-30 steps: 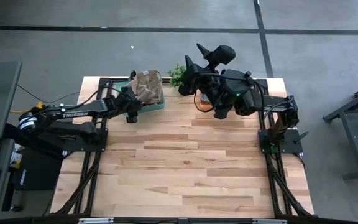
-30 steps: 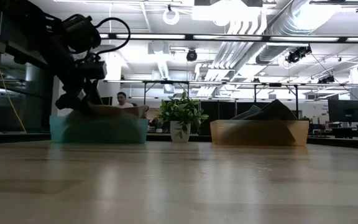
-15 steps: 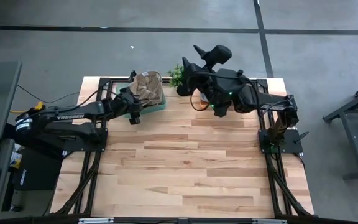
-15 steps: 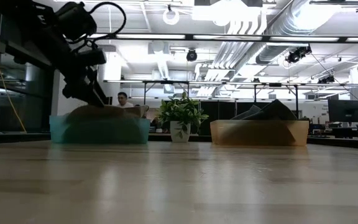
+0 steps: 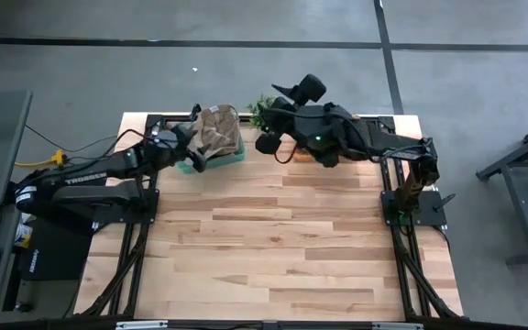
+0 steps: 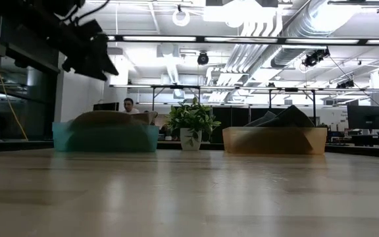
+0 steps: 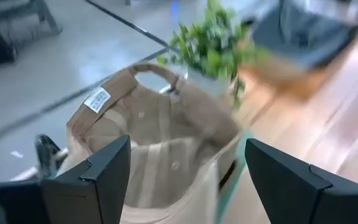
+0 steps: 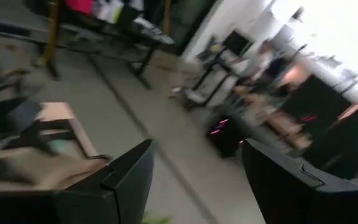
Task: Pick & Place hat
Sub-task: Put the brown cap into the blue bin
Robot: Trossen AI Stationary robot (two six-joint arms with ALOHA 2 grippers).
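A tan hat [image 5: 216,131] lies in the teal bin [image 5: 232,156] at the table's far edge, its hollow inner side up [image 7: 160,134]; in the low view the hat [image 6: 110,118] humps above the bin's rim [image 6: 104,138]. My left gripper [image 5: 196,158] hangs open above the bin's near-left side, its fingers [image 7: 86,186] standing wide apart on either side of the hat without touching it. My right gripper [image 5: 267,143] is open in the air near the plant [image 5: 262,108], and its wrist view [image 8: 197,180] looks out into the room.
A small potted plant [image 6: 191,122] stands between the teal bin and a tan bin [image 6: 275,140] holding a dark hat [image 6: 285,116]. My right arm covers most of that bin from above. The wide wooden tabletop [image 5: 273,247] stretches toward the near edge.
My left gripper has risen from the tan hat in the teal bin to well above it, and the hat has stayed in the bin. My right arm has lowered its gripper a little, keeping it in the air near the plant.
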